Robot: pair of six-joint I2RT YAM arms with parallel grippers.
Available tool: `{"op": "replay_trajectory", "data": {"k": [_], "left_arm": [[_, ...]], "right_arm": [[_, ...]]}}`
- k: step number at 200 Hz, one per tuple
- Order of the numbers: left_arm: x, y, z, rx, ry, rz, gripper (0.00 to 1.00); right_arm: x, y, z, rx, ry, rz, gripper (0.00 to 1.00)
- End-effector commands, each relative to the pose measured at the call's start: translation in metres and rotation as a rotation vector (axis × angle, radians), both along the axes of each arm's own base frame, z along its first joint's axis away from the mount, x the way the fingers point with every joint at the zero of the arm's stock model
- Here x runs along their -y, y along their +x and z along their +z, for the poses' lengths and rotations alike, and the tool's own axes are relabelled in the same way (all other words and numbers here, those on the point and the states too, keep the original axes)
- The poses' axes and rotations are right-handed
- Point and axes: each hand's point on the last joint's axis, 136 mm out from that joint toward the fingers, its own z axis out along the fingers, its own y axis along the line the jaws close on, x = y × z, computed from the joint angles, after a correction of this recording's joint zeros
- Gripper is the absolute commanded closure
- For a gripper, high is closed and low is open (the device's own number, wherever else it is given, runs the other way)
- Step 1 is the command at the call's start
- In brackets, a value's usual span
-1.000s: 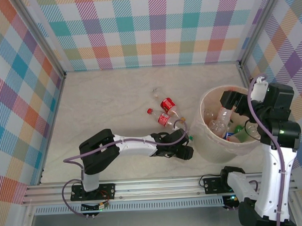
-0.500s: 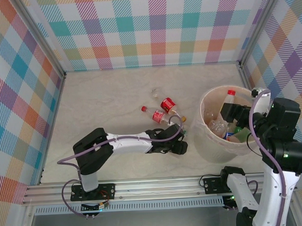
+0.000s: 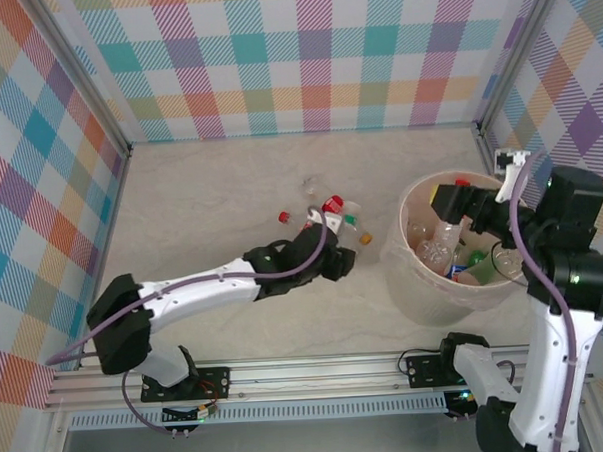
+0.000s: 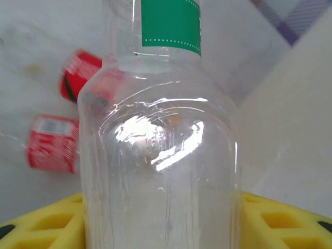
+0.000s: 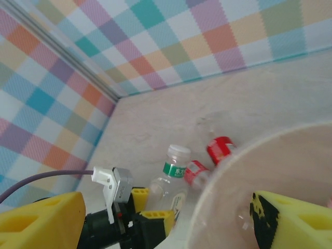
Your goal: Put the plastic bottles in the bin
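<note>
While the job of clearing the bottles looked roughly half done, the left gripper [image 3: 338, 252], stretched out from the near edge of the table [image 3: 200, 200], was pinching a clear green-labelled bottle [image 4: 161, 155]. Its yellow pads [image 4: 280, 223] pressed on either side of the bottle's lower body, and the white cap pointed away from the arm. The bottle sat just beside the left wall of the cream-white bin [image 3: 409, 286], not yet over its rim. Over the bin hung the right gripper [image 3: 453, 204], fingers spread wide with nothing between them, above a heap of bottles [image 3: 440, 245] already inside. Beyond the held bottle, a few red-labelled bottles [image 3: 331, 205] lay loose on the table, close together and well short of the plaid back wall [image 3: 305, 76]. The step in hand appeared to be the carry. The next move would call for raising the bottle to the right gripper, letting that gripper close on it, and only then parting the left pads.
</note>
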Motion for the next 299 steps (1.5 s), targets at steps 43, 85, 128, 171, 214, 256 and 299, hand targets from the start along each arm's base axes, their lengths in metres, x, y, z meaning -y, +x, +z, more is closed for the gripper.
{"op": "replay_trajectory", "data": {"k": [43,85,128,171,214,256,299], "left_arm": [[0.045,0.033,0.114,0.288,-0.171,-0.181,0.69],[0.061,0.026,0.117,0.263,-0.220,-0.294,0.73],[0.062,0.021,0.125,0.233,-0.313,-0.339,0.73],[0.065,0.019,0.127,0.233,-0.333,-0.364,0.73],[0.064,0.021,0.127,0.222,-0.355,-0.351,0.73],[0.061,0.029,0.123,0.203,-0.355,-0.311,0.73],[0.061,0.029,0.127,0.200,-0.381,-0.310,0.58]], "right_arm": [[-0.029,0.041,0.016,-0.076,0.191,0.155,0.17],[-0.053,0.072,0.001,-0.123,0.104,0.171,0.16],[-0.059,0.108,-0.033,-0.178,-0.009,0.096,0.16],[-0.082,0.121,-0.041,-0.198,0.021,0.176,0.16],[-0.099,0.121,-0.053,-0.239,0.020,0.220,0.29],[-0.096,0.117,-0.055,-0.239,0.005,0.201,0.50],[-0.095,0.118,-0.039,-0.189,0.003,0.197,0.66]]}}
